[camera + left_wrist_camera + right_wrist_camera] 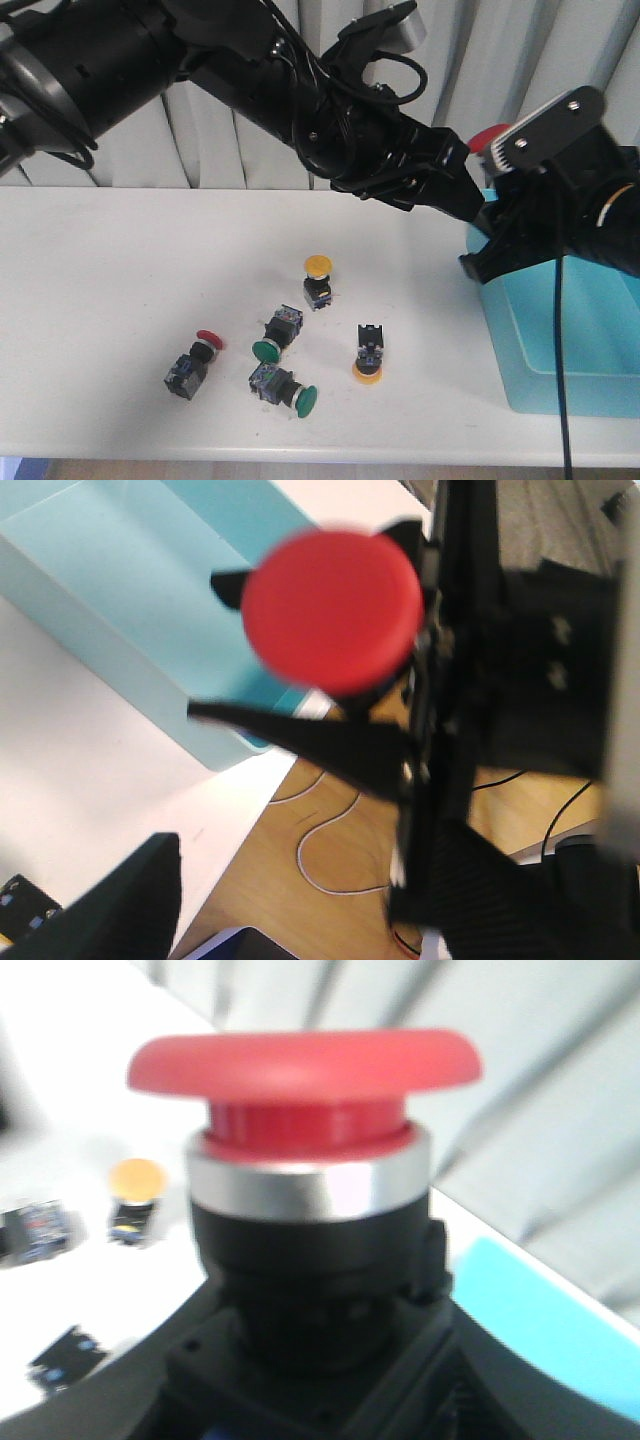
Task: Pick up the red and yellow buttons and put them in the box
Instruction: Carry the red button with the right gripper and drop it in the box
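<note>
On the white table, nearest the front edge, lie two green buttons, one at. A red button lies on its side just left of them. A yellow button stands cap-down on their right. A bit farther back, a second yellow button stands with its cap up.

The blue box sits at the right edge of the table.

Above the near corner of the box, both arms meet in the air. The right gripper is closed around the black body of another red button, with the red cap sticking out. The left gripper is right beside that cap. Its fingers are spread apart, with the cap beyond their tips, but whether they touch it cannot be told.
</note>
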`<state>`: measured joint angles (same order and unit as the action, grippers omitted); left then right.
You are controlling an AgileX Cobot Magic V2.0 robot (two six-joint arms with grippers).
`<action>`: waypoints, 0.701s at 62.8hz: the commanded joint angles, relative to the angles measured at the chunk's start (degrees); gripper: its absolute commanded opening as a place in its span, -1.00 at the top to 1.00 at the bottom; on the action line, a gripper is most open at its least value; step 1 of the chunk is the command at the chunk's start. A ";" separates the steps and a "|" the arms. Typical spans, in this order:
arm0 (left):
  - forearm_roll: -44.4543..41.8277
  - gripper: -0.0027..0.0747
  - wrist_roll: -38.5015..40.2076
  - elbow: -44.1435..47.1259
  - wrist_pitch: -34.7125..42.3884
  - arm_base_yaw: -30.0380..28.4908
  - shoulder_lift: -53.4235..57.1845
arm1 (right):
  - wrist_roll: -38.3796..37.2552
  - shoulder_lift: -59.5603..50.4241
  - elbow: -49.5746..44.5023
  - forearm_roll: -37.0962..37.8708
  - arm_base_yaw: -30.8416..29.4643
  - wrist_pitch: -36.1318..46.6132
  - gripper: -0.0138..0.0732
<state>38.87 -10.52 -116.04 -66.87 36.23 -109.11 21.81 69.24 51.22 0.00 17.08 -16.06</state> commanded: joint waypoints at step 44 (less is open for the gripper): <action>-56.63 0.70 11.01 -1.54 0.83 0.24 16.58 | -15.13 7.00 11.13 -0.50 -21.19 -1.92 0.68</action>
<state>-6.06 -4.85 -116.04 -67.90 36.23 -96.98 7.28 74.32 58.29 -0.46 -1.82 -18.27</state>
